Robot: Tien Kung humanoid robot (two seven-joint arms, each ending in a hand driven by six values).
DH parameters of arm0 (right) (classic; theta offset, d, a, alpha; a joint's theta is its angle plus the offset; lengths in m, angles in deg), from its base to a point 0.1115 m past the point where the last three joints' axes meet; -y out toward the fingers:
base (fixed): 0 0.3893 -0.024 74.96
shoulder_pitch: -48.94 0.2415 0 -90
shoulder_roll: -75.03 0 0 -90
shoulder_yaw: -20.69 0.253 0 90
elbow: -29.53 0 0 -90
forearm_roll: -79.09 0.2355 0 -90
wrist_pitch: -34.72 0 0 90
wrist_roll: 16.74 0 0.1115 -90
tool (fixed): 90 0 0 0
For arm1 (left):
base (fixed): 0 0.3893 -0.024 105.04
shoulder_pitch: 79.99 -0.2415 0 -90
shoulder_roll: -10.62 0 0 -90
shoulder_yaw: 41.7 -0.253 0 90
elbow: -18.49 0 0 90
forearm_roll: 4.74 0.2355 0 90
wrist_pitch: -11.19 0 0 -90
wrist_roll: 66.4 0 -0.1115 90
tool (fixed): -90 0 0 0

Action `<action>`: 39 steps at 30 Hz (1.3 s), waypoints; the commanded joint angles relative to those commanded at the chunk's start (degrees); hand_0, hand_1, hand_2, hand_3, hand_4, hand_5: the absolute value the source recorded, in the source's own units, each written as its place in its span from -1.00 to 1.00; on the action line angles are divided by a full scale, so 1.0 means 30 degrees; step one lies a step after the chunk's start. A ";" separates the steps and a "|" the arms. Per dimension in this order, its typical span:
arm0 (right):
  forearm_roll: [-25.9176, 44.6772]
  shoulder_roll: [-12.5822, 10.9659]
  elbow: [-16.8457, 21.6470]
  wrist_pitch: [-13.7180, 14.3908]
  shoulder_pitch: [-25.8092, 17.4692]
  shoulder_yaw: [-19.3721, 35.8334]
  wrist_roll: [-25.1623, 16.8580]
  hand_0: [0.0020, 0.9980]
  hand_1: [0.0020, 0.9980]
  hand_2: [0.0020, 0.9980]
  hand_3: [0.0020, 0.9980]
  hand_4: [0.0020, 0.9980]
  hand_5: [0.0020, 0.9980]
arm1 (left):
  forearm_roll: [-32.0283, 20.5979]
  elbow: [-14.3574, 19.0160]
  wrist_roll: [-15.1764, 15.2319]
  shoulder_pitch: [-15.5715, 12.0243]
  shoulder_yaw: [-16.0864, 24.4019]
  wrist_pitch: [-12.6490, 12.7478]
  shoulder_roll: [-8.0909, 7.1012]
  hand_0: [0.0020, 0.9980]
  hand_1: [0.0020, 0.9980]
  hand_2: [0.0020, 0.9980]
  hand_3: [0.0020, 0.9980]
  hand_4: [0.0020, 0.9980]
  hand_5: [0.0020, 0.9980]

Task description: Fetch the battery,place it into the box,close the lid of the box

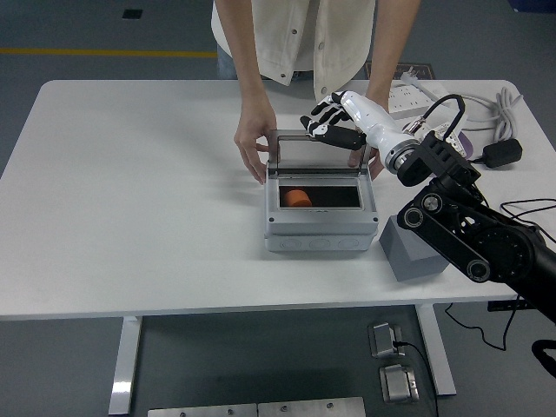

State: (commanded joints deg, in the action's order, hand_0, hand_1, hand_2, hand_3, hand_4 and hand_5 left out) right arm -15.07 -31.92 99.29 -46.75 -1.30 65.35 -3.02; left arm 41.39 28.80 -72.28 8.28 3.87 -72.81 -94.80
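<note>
I see the grey plastic box (320, 228) at mid white worktop (130, 191), its clear hinged lid (317, 150) standing upright. The orange cylindrical battery (296, 197) lies inside, toward the left end. My right robot hand (328, 123) hovers at the lid's top edge, fingers spread, gripping nothing. A person's hands (251, 148) brace the box from behind, either side. A grey block (410, 252) sits just right of the box.

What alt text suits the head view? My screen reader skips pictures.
The robot's right hand hovers, fingers spread, over the raised lid of a grey box holding an orange battery. A person's hands steady the box from behind.
</note>
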 joint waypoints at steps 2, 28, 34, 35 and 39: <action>-0.0017 -0.0040 0.0070 -0.0016 -0.0048 -0.0107 0.0058 0.46 0.25 0.25 0.26 0.41 0.39 | 0.0006 0.0000 -0.0005 -0.0012 0.0006 -0.0003 -0.0002 -0.08 0.16 0.09 0.08 -0.31 -1.00; -0.1350 -0.1446 0.3124 -0.0937 -0.1222 -0.0362 0.1792 -0.55 -0.21 -0.09 -0.02 0.40 0.39 | -0.0302 0.0000 0.0100 -0.0046 -0.0155 0.0022 -0.0030 -0.07 0.16 0.09 0.08 -0.32 -1.00; -0.1639 -0.1594 0.3625 -0.1333 -0.1415 -0.0619 0.2148 -0.59 -0.26 -0.14 -0.07 0.40 0.38 | -0.0232 0.0000 0.0078 -0.0075 -0.0086 0.0026 -0.0027 -0.07 0.16 0.09 0.08 -0.31 -1.00; -0.1675 -0.1610 0.3676 -0.1381 -0.1442 -0.0647 0.2187 -0.59 -0.26 -0.14 -0.07 0.40 0.38 | -0.0235 0.0000 0.0080 -0.0077 -0.0090 0.0026 -0.0025 -0.07 0.16 0.09 0.08 -0.31 -1.00; -0.1755 -0.1654 0.3816 -0.1513 -0.1582 -0.0755 0.2298 -0.61 -0.28 -0.17 -0.11 0.40 0.39 | -0.0269 0.0000 0.0094 -0.0082 -0.0121 0.0024 -0.0019 -0.07 0.16 0.09 0.08 -0.32 -1.00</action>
State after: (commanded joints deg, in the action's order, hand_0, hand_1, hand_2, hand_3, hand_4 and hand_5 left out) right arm -20.34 -36.88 110.74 -51.29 -6.05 63.08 3.88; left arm 40.59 28.80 -72.00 8.03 3.50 -72.74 -94.86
